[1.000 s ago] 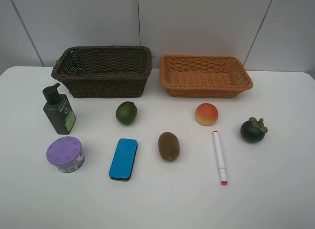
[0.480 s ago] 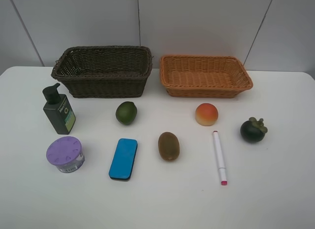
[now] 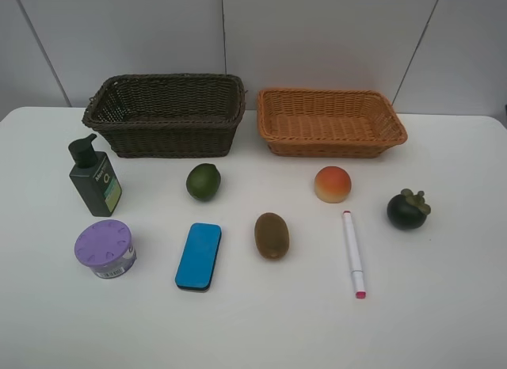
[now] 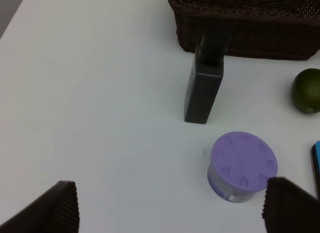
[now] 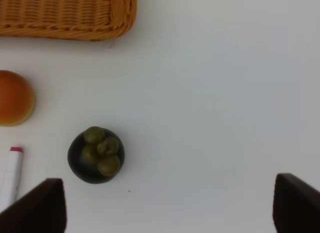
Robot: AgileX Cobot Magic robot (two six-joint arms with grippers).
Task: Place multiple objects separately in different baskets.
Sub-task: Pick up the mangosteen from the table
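Now the left gripper (image 4: 172, 208) is spread wide and holds nothing. It hangs over the white surface (image 3: 261, 329), near the round tub with the purple lid (image 3: 105, 248). Behind the tub stands the dark green pump bottle (image 3: 95, 183), upright. Behind the bottle is the deep dark brown woven basket (image 3: 166, 139). Next come the round green lime (image 3: 203, 181), the flat blue eraser (image 3: 198, 256) and the brown kiwi (image 3: 272, 235), each lying apart. The shallow light orange woven basket (image 3: 333, 147) sits just beside the dark one. In front of it are the orange-red peach (image 3: 332, 184), the white marker with pink ends (image 3: 352, 252) and the dark round mangosteen (image 3: 408, 210). The right gripper (image 5: 167, 203) is spread wide too, holding nothing, near the mangosteen.
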